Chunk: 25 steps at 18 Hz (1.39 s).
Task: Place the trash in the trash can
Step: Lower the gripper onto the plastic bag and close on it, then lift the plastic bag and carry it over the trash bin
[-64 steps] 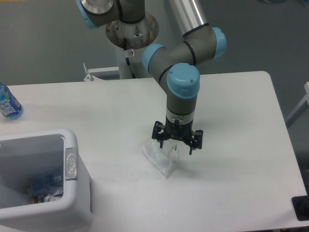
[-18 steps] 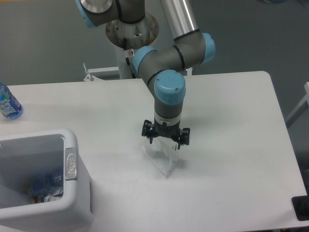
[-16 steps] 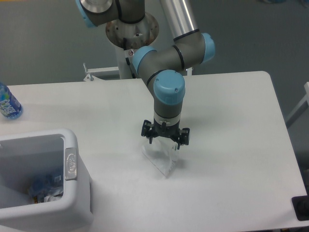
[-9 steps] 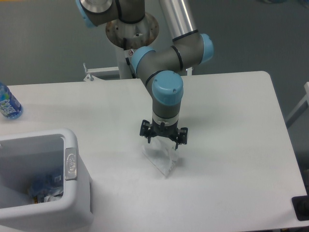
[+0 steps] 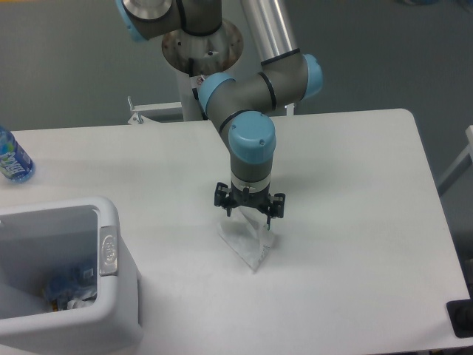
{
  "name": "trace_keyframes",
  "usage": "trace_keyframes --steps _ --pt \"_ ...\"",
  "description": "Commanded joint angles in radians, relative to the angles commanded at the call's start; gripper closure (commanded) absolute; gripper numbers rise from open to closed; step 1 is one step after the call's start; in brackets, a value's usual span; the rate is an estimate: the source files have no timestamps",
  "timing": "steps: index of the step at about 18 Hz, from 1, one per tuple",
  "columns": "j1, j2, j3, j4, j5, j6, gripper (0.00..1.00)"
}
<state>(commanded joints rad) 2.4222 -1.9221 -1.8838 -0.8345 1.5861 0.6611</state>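
Note:
The trash I can make out is a crumpled translucent wrapper (image 5: 246,242) lying on the white table (image 5: 355,185) near its middle. My gripper (image 5: 249,216) points straight down over the wrapper's upper edge, at or just above it. Its dark fingertips stand out against the pale plastic, wide apart, so they do not pinch it. The trash can (image 5: 109,245), a light-grey bin with a thick rim and a round emblem, stands at the front left, well left of the gripper. Blue and white items (image 5: 68,287) lie at its bottom.
A blue-labelled bottle (image 5: 12,157) stands at the table's far left edge, behind the bin. The arm's base pedestal (image 5: 201,46) rises behind the table's back edge. A dark object (image 5: 462,318) sits at the front right corner.
The gripper has shifted left and slightly up along the wrapper. The wrapper's outline on the table has stayed where it was.

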Motion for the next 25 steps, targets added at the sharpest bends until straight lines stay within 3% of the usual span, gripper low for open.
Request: trace_keyframes --steps 1,2,7,11,15,17,22,25 --pt "0.0 0.0 0.0 0.0 0.002 0.0 0.93" --pt "0.0 0.0 0.0 0.0 0.008 0.0 1.0" --pt "0.002 0.002 0.032 -0.003 0.005 0.006 1.0" --pt "0.014 0.006 0.098 -0.011 -0.02 0.005 1.0" --pt "0.043 0.046 0.149 -0.003 -0.15 0.002 1.0" --pt "0.057 0.058 0.201 -0.002 -0.227 -0.044 1.0" --pt "0.066 0.058 0.394 0.002 -0.372 -0.325 1.0" --pt "0.049 0.058 0.488 0.002 -0.396 -0.493 1.0"
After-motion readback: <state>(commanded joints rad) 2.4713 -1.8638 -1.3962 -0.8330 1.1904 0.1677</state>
